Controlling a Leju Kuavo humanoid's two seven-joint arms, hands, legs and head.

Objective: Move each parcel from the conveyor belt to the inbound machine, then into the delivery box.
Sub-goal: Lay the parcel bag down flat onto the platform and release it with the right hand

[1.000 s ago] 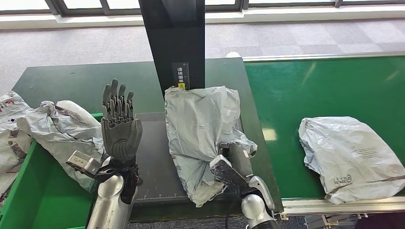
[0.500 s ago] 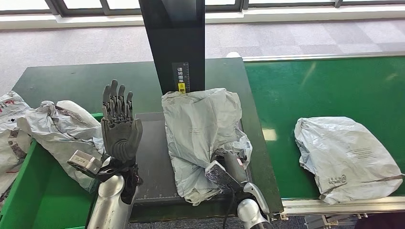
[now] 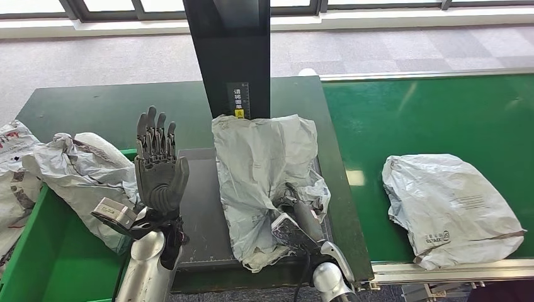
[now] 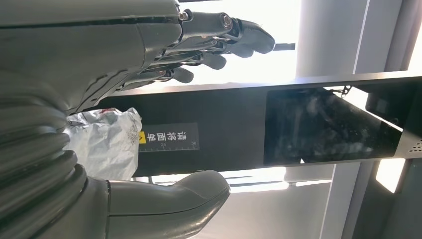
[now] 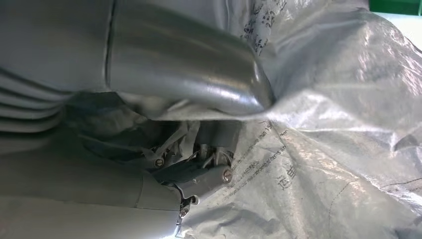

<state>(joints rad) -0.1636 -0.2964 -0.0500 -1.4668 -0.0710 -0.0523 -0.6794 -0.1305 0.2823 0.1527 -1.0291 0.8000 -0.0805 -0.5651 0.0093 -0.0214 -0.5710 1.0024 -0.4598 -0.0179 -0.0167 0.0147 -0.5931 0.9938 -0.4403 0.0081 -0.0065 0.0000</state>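
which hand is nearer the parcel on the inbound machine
Right. The right hand is releasing the parcel on the machine at its near edge; the left hand is raised open beside it, apart.

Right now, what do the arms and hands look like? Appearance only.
Both arms are polished silver tubes. The left hand has a dark grey palm, darker jointed fingers and a grey ribbed cover at the wrist, with a small silver box beside it. The right hand has a thick grey thumb; a black cable runs by its forearm.

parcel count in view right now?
4. One parcel on the inbound machine's platform, being released by the right hand. One on the conveyor belt. Two at the green delivery box: one draped over its rim, one at frame edge. More may be hidden.
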